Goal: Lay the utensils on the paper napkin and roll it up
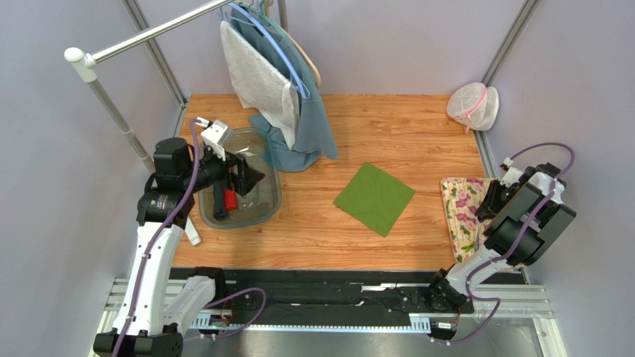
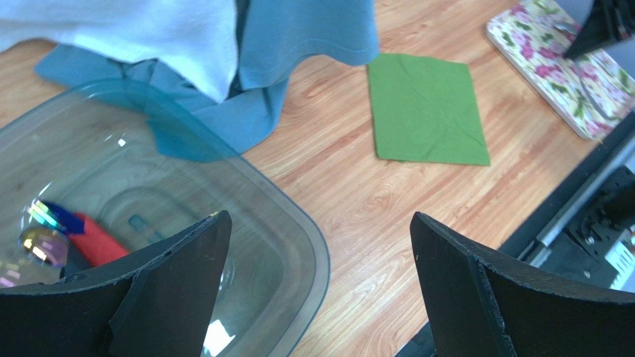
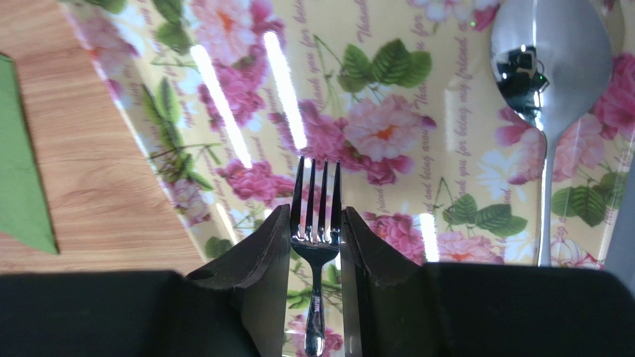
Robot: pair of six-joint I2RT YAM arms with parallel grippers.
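The green paper napkin lies flat mid-table; it also shows in the left wrist view and at the edge of the right wrist view. My right gripper is shut on the head of a silver fork over the flowered mat. A silver spoon lies on the mat to the right of it. In the top view the right gripper is over the mat. My left gripper is open and empty above the rim of the clear tub, also seen from above.
The clear tub at the left holds red, black and iridescent items. A teal garment and a grey towel hang from a rail at the back. A mesh bag sits back right.
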